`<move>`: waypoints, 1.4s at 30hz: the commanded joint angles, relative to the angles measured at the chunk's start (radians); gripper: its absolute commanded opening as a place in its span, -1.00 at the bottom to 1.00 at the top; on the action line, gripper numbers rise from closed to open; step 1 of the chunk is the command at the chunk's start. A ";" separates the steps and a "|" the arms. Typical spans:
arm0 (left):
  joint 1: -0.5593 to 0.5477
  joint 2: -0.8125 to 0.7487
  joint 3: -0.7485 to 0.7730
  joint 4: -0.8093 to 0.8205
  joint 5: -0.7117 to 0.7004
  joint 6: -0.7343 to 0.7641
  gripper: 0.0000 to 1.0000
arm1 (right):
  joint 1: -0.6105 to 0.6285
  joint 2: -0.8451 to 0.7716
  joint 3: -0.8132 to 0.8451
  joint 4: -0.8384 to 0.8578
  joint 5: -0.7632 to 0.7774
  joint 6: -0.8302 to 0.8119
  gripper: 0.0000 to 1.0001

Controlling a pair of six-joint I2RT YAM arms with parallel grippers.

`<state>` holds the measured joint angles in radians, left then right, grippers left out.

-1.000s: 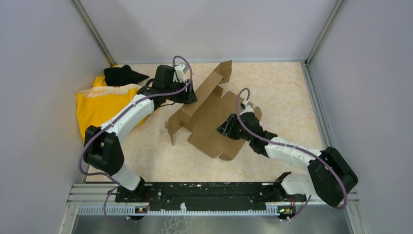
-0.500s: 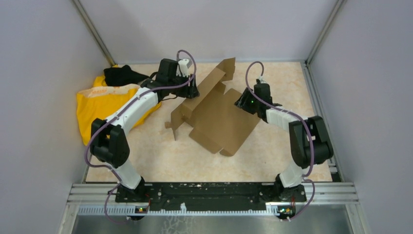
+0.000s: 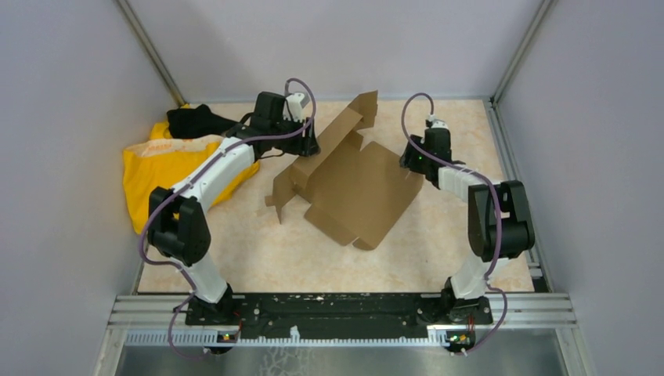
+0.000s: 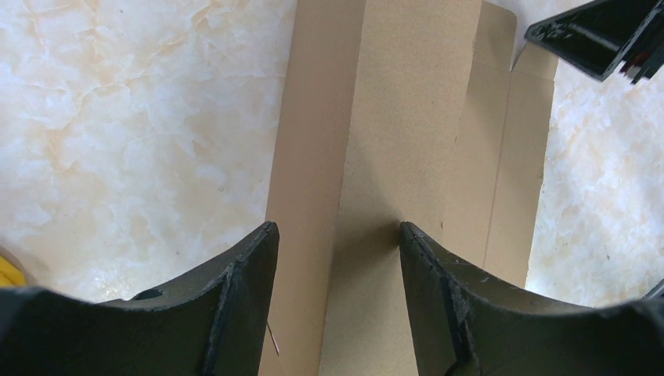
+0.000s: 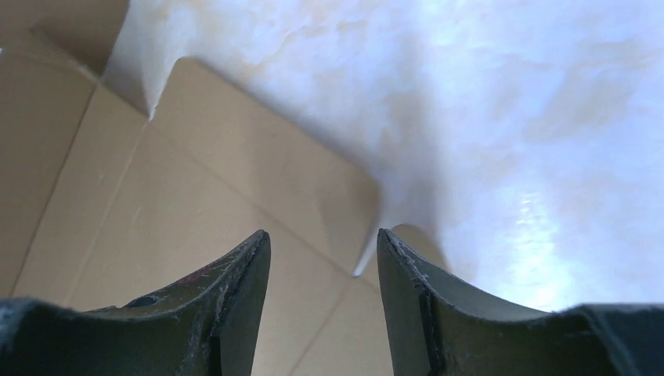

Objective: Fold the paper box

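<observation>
The paper box point(image 3: 356, 184) is a brown cardboard sheet lying mostly flat mid-table, with a long flap point(image 3: 333, 145) standing up along its far-left side. My left gripper point(image 3: 307, 145) is at that flap. In the left wrist view its jaws stand wide apart point(image 4: 338, 227), astride the fold of the cardboard point(image 4: 407, 117) and gripping it. My right gripper point(image 3: 415, 160) hovers at the sheet's far-right edge. In the right wrist view it is open point(image 5: 323, 233) above a notched tab of the cardboard point(image 5: 196, 188), holding nothing.
A yellow cloth point(image 3: 160, 168) with a black cloth point(image 3: 196, 121) on top lies at the far left, beside the left arm. Grey walls close in the table on three sides. The arms' mounting rail point(image 3: 337, 309) runs along the near edge.
The right arm swung from the middle of the sheet out to its far-right edge, and its jaws widened. The sheet settled flatter. The left arm barely moved.
</observation>
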<state>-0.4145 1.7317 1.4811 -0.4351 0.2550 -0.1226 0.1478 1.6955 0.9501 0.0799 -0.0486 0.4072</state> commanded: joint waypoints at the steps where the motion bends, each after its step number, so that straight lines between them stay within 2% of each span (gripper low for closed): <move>1: 0.020 0.039 0.018 -0.053 -0.007 0.044 0.29 | -0.061 -0.030 0.054 0.049 0.021 -0.095 0.04; 8: 0.029 0.056 0.030 -0.058 0.012 0.046 0.29 | -0.105 0.042 0.070 0.080 -0.026 -0.142 0.04; 17: 0.035 0.077 0.049 -0.059 0.027 0.046 0.29 | -0.125 0.105 0.098 0.170 -0.186 -0.118 0.03; 25: 0.041 0.091 0.066 -0.070 0.031 0.054 0.28 | -0.126 0.199 0.157 0.184 -0.256 -0.100 0.02; 34: 0.044 0.110 0.074 -0.069 0.041 0.054 0.28 | -0.126 0.260 0.224 0.107 -0.309 -0.094 -0.01; 42: 0.043 0.129 0.093 -0.069 0.056 0.046 0.28 | -0.126 0.232 0.199 0.004 -0.283 -0.116 -0.15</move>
<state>-0.3832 1.8122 1.5600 -0.4557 0.3305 -0.1074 0.0296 1.9591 1.1347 0.1349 -0.3382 0.3145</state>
